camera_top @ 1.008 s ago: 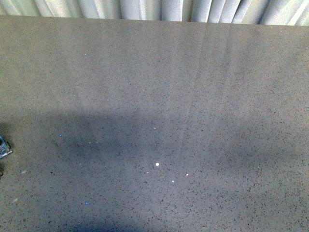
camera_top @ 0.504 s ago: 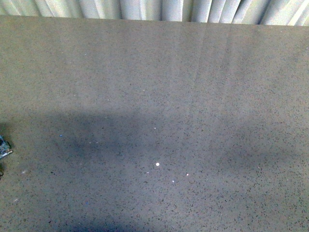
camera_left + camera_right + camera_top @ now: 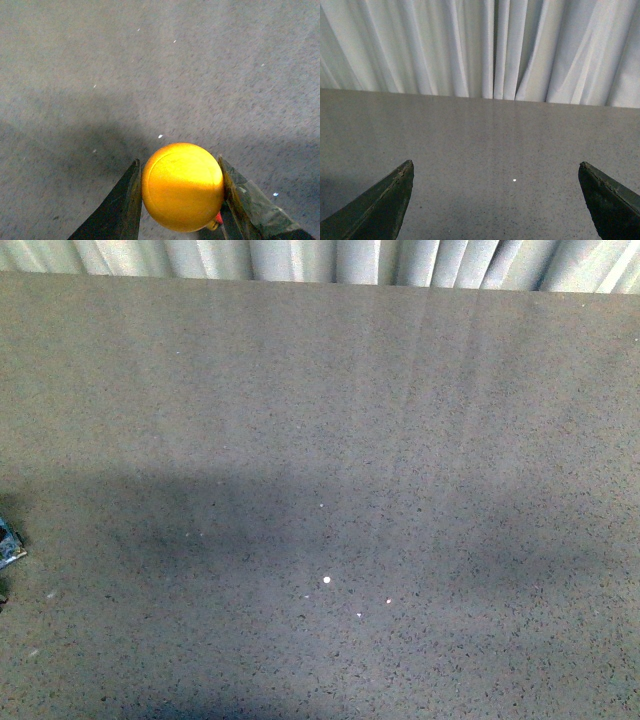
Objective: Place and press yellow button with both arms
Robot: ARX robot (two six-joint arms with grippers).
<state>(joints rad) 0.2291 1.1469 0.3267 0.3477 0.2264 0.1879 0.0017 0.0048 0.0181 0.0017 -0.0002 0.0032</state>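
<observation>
Two sets of fingers, two very different jobs right now. My left fingers [image 3: 122,210] are closed in tight on the yellow button [image 3: 182,186], one on each side of the round cap, so the left wrist view has that cap at an angle near the bottom, with the speckled grey worktop [image 3: 160,60] filling most of the picture. Gripping it by the sides leaves the top free, which I reckon is the point, since something has to push down on it. Can't tell if its base is touching the worktop or is clear of it, because the cap hides everything underneath. My right fingers [image 3: 380,210] are spread wide with nothing between them, aimed across the worktop toward the white curtain [image 3: 485,45], so I'd guess that arm is the presser in waiting. The front view shows no button at all, so my guess is it's out past the left edge.
</observation>
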